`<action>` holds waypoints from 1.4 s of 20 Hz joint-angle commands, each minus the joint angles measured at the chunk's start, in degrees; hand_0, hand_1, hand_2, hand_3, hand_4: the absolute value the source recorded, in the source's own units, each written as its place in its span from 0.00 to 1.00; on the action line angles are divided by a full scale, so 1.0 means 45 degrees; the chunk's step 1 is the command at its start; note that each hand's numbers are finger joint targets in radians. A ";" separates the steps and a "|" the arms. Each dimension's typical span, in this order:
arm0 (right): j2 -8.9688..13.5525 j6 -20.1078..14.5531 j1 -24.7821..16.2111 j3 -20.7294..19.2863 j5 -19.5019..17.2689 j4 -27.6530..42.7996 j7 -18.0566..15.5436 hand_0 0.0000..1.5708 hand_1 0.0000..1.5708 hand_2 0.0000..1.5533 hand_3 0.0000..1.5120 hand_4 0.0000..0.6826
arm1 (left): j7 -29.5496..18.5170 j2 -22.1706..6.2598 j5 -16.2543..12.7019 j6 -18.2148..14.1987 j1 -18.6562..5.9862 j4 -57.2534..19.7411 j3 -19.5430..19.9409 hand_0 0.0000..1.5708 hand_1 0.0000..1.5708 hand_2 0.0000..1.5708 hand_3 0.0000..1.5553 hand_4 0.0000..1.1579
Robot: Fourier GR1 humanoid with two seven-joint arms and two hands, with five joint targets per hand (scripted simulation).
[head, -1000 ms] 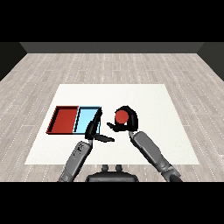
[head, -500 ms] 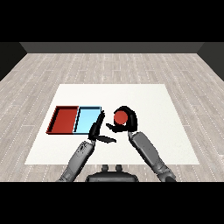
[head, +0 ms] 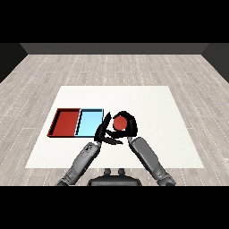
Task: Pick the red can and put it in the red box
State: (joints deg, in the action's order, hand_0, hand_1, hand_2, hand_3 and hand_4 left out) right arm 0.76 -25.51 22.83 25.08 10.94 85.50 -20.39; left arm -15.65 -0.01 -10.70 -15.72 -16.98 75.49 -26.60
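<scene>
Illumination was even and diffuse, with no evident source; the white table [head: 147,103] appeared bright without glare. Cast shadows were barely visible (the far wall [head: 114,48] was dim). Edges showed no distortion.
</scene>
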 commanded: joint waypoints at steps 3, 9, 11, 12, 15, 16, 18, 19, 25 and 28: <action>-0.0163 -0.0082 -0.0558 0.0815 0.0580 0.0544 0.0071 0.94 0.94 0.92 0.93 0.94 | 0.0531 0.0002 0.0021 -0.0157 0.0237 0.0985 -0.0295 0.00 0.00 0.00 0.00 0.00; -0.0167 -0.0080 -0.0613 0.0765 0.0345 0.1020 0.0215 0.96 0.96 0.93 0.94 0.95 | -0.0824 0.0002 -0.1415 0.0070 -0.1185 -0.1662 -0.0209 0.00 0.00 0.00 0.00 0.00; -0.0167 -0.0258 0.0414 0.0737 0.1333 -0.0307 -0.0582 0.97 0.97 0.94 0.94 0.97 | -0.1224 0.0002 -0.1650 -0.0910 -0.1342 -0.1993 -0.1273 0.00 0.00 0.00 0.00 0.00; -0.0167 -0.1855 -0.0180 0.2311 0.0425 0.1216 0.0459 0.98 0.98 0.94 0.94 0.96 | -0.0648 0.0002 -0.1307 -0.0276 -0.0749 -0.1009 -0.0887 0.00 0.00 0.00 0.00 0.00; -0.0165 -0.0600 0.0391 0.1440 0.1155 -0.0955 -0.1281 0.97 0.97 0.94 0.93 0.95 | 0.0380 -0.0006 -0.1205 -0.0583 -0.0379 0.0390 -0.1323 0.00 0.00 0.00 0.00 0.00; -0.0165 -0.1051 0.0665 0.1580 0.1345 -0.0893 -0.0828 0.97 0.97 0.94 0.93 0.95 | -0.0141 -0.0009 -0.1069 0.0376 -0.0404 -0.0305 -0.0583 0.00 0.00 0.00 0.00 0.00; -0.0164 -0.1019 0.1005 0.0963 0.0950 -0.0389 -0.0001 0.96 0.96 0.94 0.93 0.93 | -0.0876 -0.0012 -0.1910 -0.1653 -0.1178 -0.1237 -0.1344 0.00 0.00 0.00 0.00 0.00; -0.0164 -0.1358 -0.0010 0.2190 0.1143 -0.0726 -0.1136 0.96 0.96 0.94 0.93 0.94 | -0.0178 -0.0012 -0.1487 -0.1874 -0.0621 -0.0248 -0.0733 0.00 0.00 0.00 0.00 0.57; -0.0164 -0.0634 0.0385 0.1105 0.0668 -0.0054 -0.0171 0.95 0.95 0.93 0.92 0.96 | -0.0816 -0.0007 -0.2447 -0.3876 -0.0736 -0.1229 -0.1628 1.00 1.00 0.99 0.95 0.97; -0.0164 -0.1264 0.1150 0.1387 0.1578 -0.0847 -0.0597 0.95 0.95 0.93 0.92 0.95 | -0.0082 -0.0006 -0.1878 -0.2921 -0.1080 -0.1034 -0.0632 1.00 1.00 1.00 0.95 0.96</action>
State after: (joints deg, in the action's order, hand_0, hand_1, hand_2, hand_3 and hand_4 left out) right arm 0.34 -30.17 25.43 31.23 15.18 84.35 -21.83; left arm -17.85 -0.71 -19.90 -28.87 -20.77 70.56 -31.03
